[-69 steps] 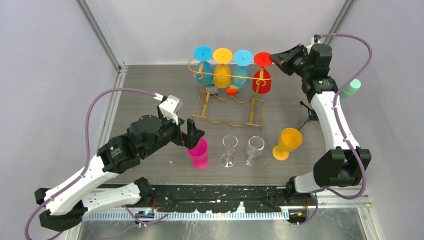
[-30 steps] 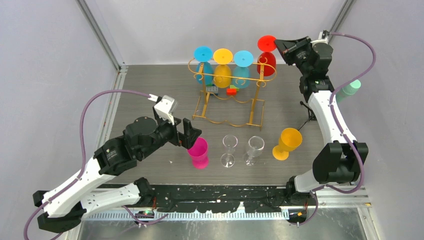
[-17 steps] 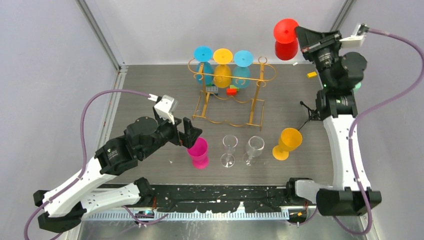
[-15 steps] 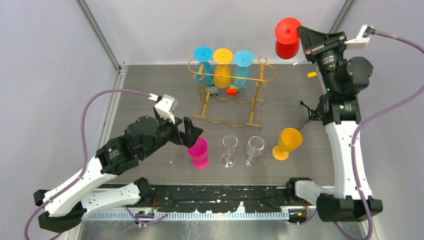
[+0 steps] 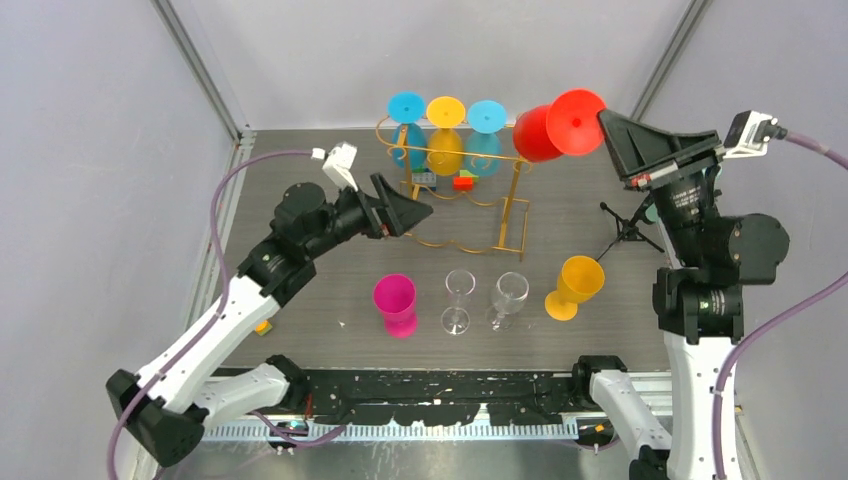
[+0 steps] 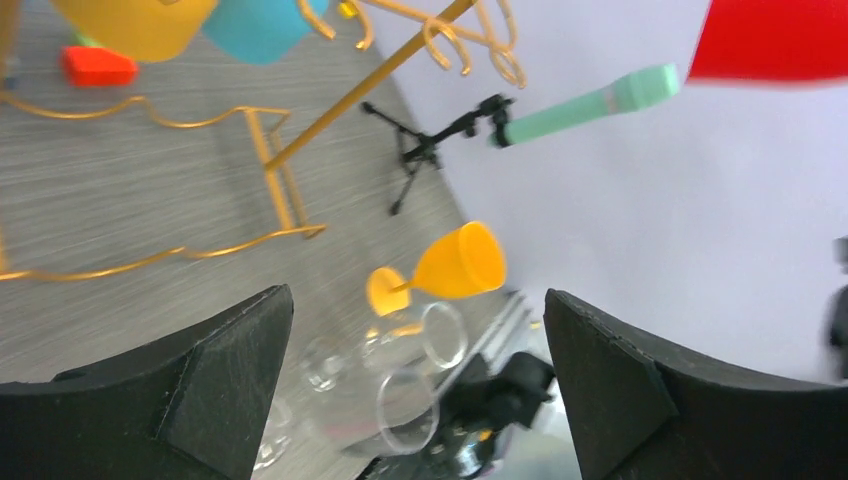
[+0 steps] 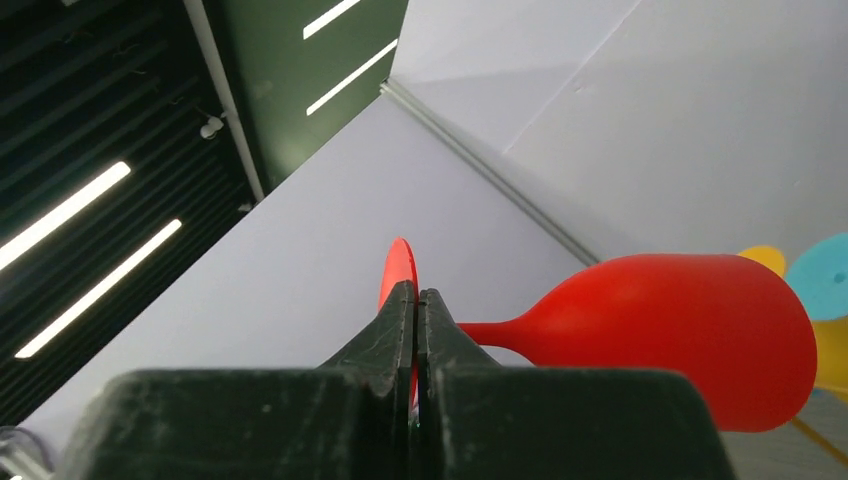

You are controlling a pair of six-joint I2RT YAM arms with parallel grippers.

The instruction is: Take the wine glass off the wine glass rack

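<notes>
The red wine glass (image 5: 540,133) hangs in the air, tipped on its side, just right of the gold wire wine glass rack (image 5: 508,215) and free of it. My right gripper (image 5: 607,125) is shut on the edge of its round foot (image 7: 398,270), with the bowl (image 7: 690,335) sticking out to the right in the right wrist view. Two blue glasses and a yellow glass (image 5: 445,112) hang upside down from the rack's top frame. My left gripper (image 5: 420,212) is open and holds nothing, level with the rack's left side; its fingers (image 6: 230,350) frame the table.
A pink glass (image 5: 396,303), two clear glasses (image 5: 458,297) and an orange glass (image 5: 575,285) stand in a row in front of the rack. A small black tripod (image 5: 625,225) stands at the right. Small coloured blocks (image 5: 462,182) lie under the rack.
The right arm lifted the red glass off the rack, raised it, then brought it toward the front, tipped sideways. The left gripper left the pink glass and rose toward the rack.
</notes>
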